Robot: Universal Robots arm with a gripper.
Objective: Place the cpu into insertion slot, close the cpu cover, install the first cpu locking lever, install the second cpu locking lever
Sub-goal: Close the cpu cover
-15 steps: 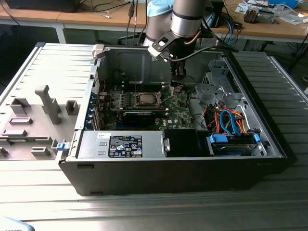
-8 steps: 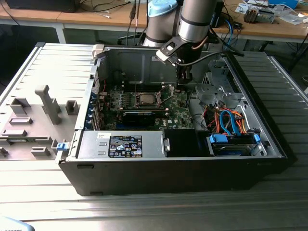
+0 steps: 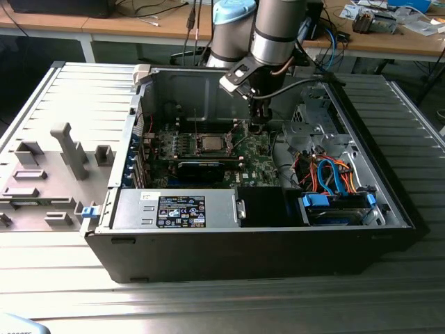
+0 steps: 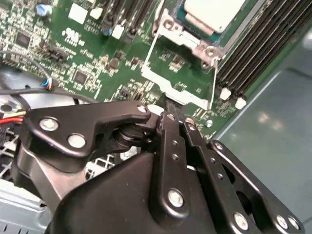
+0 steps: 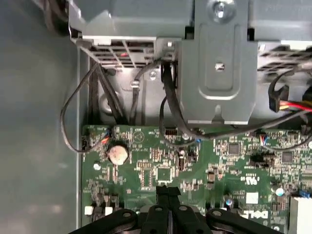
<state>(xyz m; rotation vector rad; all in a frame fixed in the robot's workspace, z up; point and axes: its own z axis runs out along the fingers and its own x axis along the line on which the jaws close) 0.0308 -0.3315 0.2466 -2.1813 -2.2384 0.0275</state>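
- Presently, the arm is reaching down into the open computer case (image 3: 278, 243). The gripper (image 3: 258, 125) is hanging over the green circuit board (image 3: 254, 163).
- In the exterior view, the gripper is standing at roughly three o'clock of the insertion slot (image 3: 209, 136), near it but apart from it.
- In both wrist views, the gripper (image 4: 169, 111) (image 5: 168, 189) is showing its black fingers (image 5: 163, 195) pressed together along a thin seam. The jaws are closed, with nothing seen between them.
- The cpu (image 4: 214, 10) is lying in the insertion slot with its pale face up, and the gripper is not touching it.
- The cpu cover (image 4: 187, 39) is showing as a silver frame running along the cpu's edge. It is appearing to stand open, away from the socket.
- A thin wire lever (image 4: 150, 53) is running just beside that frame. Whether it is latched cannot be told.
- Long black memory slots (image 4: 253, 53) are lying alongside the socket.
- In the first wrist view, a coin battery (image 5: 118, 154) is sitting on the board. Black cables (image 5: 168, 107) are trailing from the board to a grey drive cage (image 5: 219, 73).
- In the exterior view, a labelled power supply (image 3: 181, 209) is sitting at six o'clock of the slot, and orange and blue cables (image 3: 334, 177) are bunching at four o'clock.
- A grey plastic panel (image 3: 49, 174) is lying outside the case at nine o'clock, on the ribbed metal table (image 3: 208, 306).
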